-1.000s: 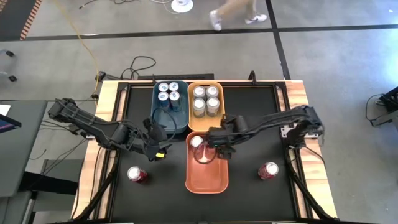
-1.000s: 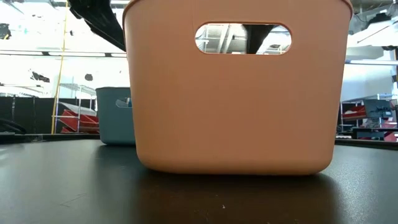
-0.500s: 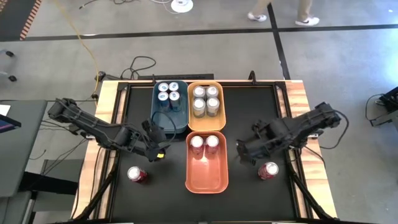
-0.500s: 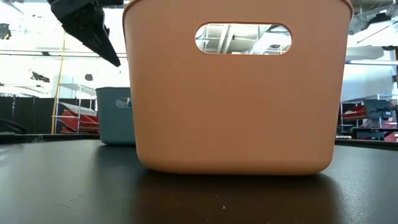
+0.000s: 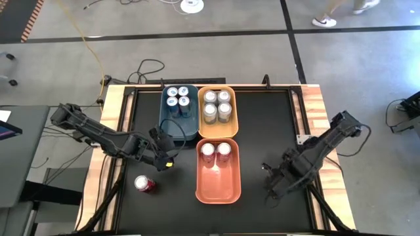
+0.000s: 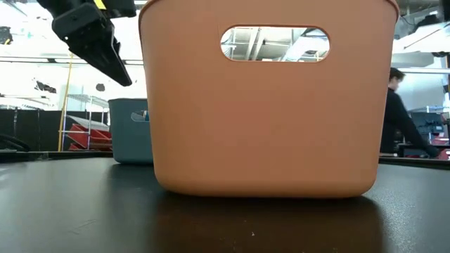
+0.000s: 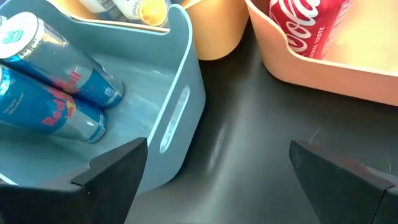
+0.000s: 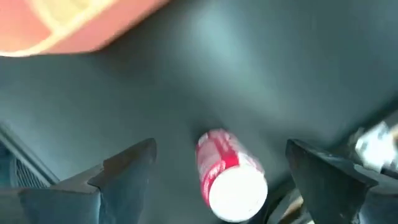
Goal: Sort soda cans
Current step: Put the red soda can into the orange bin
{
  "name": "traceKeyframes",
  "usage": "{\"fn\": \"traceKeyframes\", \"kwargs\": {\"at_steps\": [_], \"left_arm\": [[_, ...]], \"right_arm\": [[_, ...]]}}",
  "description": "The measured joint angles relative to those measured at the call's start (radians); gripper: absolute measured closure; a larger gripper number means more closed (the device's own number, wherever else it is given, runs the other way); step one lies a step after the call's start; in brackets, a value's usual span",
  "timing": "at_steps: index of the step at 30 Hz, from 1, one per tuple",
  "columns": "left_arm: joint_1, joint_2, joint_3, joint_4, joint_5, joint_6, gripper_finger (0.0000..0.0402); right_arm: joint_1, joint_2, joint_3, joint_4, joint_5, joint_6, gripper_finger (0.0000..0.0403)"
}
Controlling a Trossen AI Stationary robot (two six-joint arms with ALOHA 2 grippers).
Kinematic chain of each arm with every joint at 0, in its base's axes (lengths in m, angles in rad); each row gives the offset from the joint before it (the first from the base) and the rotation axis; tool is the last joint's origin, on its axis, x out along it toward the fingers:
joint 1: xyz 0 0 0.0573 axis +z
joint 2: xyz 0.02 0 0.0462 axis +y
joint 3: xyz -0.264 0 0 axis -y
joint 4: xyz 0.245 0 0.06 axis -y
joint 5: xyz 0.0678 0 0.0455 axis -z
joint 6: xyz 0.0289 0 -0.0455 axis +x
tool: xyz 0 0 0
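One red soda can [image 5: 145, 184] stands on the black table near its left front, and a second red can [image 8: 230, 177] stands at the right front. My right gripper [image 8: 221, 149] hangs open above the second can, pointing down, a finger on either side, and hides it in the high view [image 5: 274, 183]. Two red cans [image 5: 216, 150] stand in the orange bin [image 5: 218, 190]. Blue cans [image 5: 178, 96] stand in the far half of the teal bin [image 5: 169, 124], and silver cans [image 5: 217, 105] in the yellow-orange bin [image 5: 203, 128]. My left gripper [image 5: 168, 162] hovers open by the teal bin's near end [image 7: 180, 118].
The three bins stand close together in the middle of the table. The orange bin [image 6: 267, 105] fills the low view, with the teal bin [image 6: 130, 137] behind it. Bare black tabletop lies to the left and right of the bins. A person walks in the room beyond.
My right gripper has swung from over the orange bin toward the table's right and near edges, rolling about its own axis, and now stands over the right red can. My left gripper has sunk a little. Two red cans now show in the orange bin.
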Motion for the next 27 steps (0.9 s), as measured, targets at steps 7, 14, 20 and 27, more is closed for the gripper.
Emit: {"fn": "traceKeyframes", "kwargs": {"at_steps": [7, 14, 20, 27], "left_arm": [[0.000, 0.000, 0.000, 0.047, 0.000, 0.027, 0.0013], [0.000, 0.000, 0.000, 0.058, 0.001, 0.068, 0.0013], [0.000, 0.000, 0.000, 0.070, 0.000, 0.100, 0.0013], [0.000, 0.000, 0.000, 0.086, 0.000, 0.115, 0.0013]], "right_arm": [[0.073, 0.000, -0.112, 0.001, -0.091, 0.396, 0.0031], [0.154, -0.006, -0.197, -0.001, -0.196, 0.541, 0.0031], [0.169, -0.006, -0.213, 0.007, -0.157, 0.572, 0.0031], [0.159, -0.007, -0.274, 0.061, -0.156, 0.587, 0.0031]]}}
